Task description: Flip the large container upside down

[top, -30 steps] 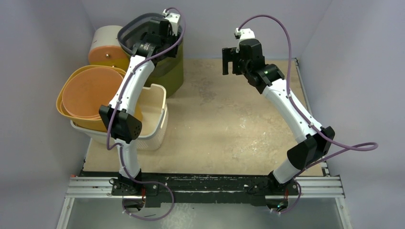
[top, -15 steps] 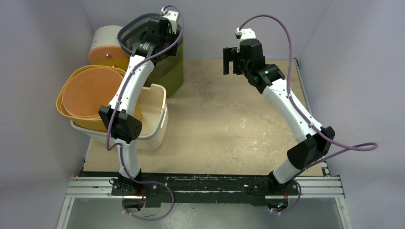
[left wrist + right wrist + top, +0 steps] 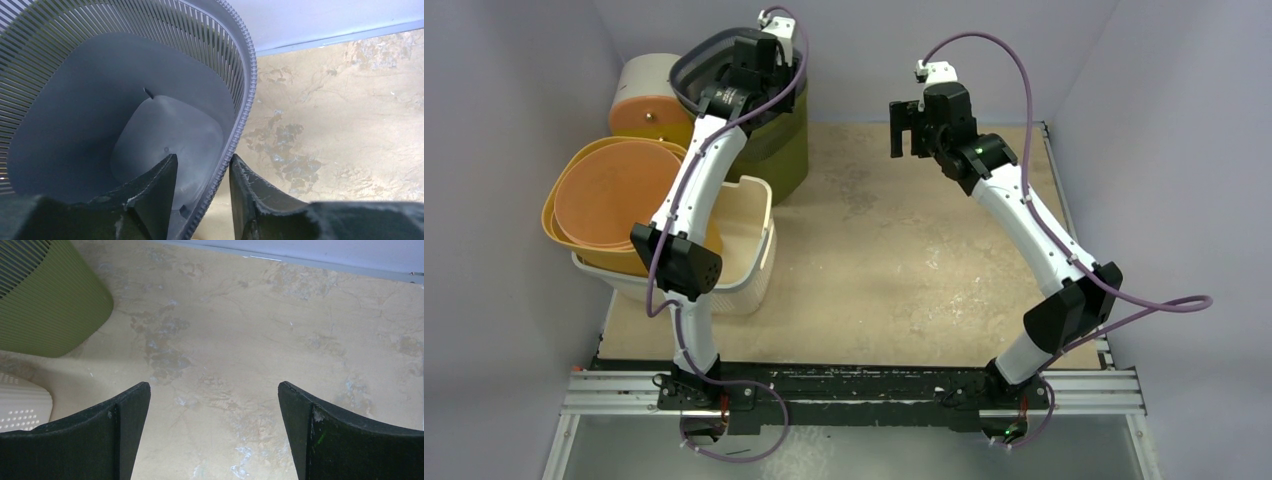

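Observation:
The large container stands upright at the back left: a tall olive-green slatted bin [image 3: 786,150] with a grey slatted bin [image 3: 686,60] nested inside it. My left gripper [image 3: 757,72] is over its right rim. In the left wrist view the left gripper [image 3: 202,165] straddles the grey rim [image 3: 248,90]: one finger is inside the bin with a gap to the wall, the other touches the rim from outside. The jaws are partly open, not clamped. My right gripper [image 3: 909,130] hangs wide open over bare table [image 3: 214,390], to the right of the green bin [image 3: 45,300], and holds nothing.
A white perforated basket [image 3: 744,250] sits in front of the bin, with stacked orange and yellow bowls [image 3: 614,195] on its left side. A cream and orange cylinder [image 3: 649,95] stands in the back left corner. Walls close off the left, back and right.
My left gripper has barely moved at the grey rim. The right arm has barely moved.

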`<state>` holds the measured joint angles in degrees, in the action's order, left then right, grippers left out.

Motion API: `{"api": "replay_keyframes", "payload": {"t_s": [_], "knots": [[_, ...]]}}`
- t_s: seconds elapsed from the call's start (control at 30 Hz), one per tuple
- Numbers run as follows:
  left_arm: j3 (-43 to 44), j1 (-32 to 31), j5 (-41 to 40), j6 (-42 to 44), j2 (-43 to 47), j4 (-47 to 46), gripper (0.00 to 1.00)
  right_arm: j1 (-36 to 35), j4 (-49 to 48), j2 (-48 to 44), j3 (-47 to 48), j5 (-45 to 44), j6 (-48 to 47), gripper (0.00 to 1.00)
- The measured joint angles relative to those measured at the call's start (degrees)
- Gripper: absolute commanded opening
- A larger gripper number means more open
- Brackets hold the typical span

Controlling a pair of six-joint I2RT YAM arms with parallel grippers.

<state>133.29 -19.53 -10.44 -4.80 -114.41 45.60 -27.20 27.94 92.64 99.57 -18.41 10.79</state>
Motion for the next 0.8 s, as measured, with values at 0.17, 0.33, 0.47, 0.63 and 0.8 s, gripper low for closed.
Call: {"api": "replay_keyframes", "payload": {"t_s": [0.17, 0.33, 0.47, 0.63, 0.8], "knots": [[0.0, -0.2, 1.2, 1.8, 0.0, -0.3, 0.0, 0.0, 0.0, 0.0, -0.5, 0.1, 0.2, 0.99], [-0.1, -0.2, -3.1, 1.9, 0.3, -0.7, 0.0, 0.0, 0.1, 0.0, -1.2, 0.2, 0.4, 0.99], [-0.3, -0.3, -4.1, 2.0, 0.3, 0.3, 0.0, 0.0, 0.1, 0.0, -1.4, 0.4, 0.6, 0.98], [0.5, -0.3, -4.7, 1.1, 0.1, 1.0, 0.0, 0.0, 0.1, 0.0, -1.5, 1.0, 1.2, 0.97], [4.7, -0.6, -4.8, -0.7, -1.1, 3.1, 0.0, 0.0, 0.1, 0.0, -1.6, 1.5, 1.6, 0.96]]}}
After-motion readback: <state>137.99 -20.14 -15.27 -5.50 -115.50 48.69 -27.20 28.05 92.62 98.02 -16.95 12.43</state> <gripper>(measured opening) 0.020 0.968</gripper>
